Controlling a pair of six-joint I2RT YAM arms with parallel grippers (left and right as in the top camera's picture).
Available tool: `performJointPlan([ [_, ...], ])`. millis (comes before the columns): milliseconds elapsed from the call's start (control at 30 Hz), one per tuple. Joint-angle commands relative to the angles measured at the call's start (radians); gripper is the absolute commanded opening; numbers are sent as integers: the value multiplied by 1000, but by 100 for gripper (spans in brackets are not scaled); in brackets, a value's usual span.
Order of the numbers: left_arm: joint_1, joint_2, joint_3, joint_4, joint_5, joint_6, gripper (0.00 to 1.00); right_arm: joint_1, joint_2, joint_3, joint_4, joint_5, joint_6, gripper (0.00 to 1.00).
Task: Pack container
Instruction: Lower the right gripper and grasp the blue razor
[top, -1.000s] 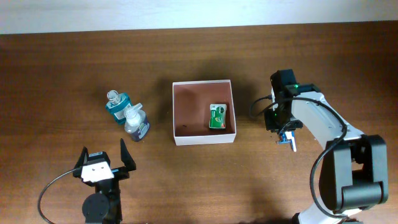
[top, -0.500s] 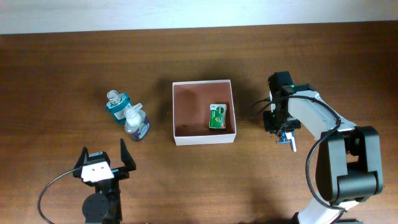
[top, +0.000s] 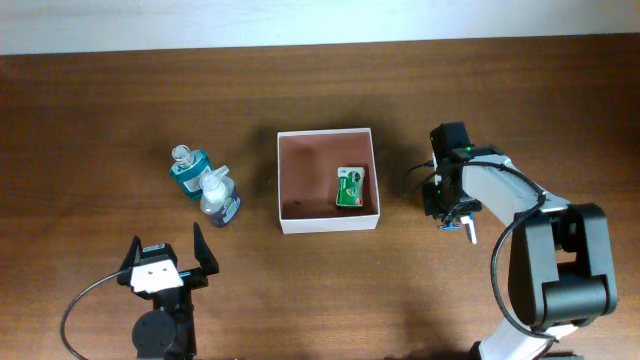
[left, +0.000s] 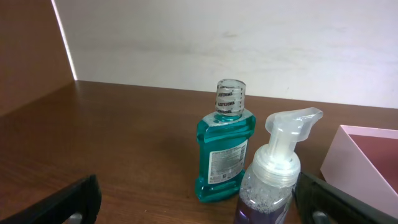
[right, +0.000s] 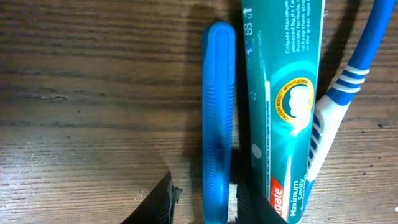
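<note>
End effector (top: 452, 209) at right has edged down to the table.

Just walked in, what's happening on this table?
Two robot arms are packing toiletries into the white container. A small green packet already lies inside. The right claw is down on the table right of it, jaws straddling a blue stick-like item beside a toothpaste tube and a toothbrush, seemingly not clamped yet. The left claw sits wide open near a mouthwash bottle and a foam pump bottle, both outside the container.
</note>
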Motion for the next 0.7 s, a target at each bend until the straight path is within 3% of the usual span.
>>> performJointPlan([
  [0, 5, -6, -9, 3, 11, 16, 99, -6, 17, -33, 10, 13, 1, 26],
  [100, 5, -6, -9, 3, 10, 16, 99, -6, 17, -33, 17, 13, 1, 25],
  [267, 5, -6, -9, 3, 11, 16, 99, -6, 17, -33, 21, 13, 1, 5],
  [500, 5, -6, -9, 3, 11, 16, 99, -6, 14, -14, -3, 12, 8, 4],
  [667, 5, -6, -9, 3, 11, 16, 99, 10, -4, 121, -134, -34, 43, 4],
])
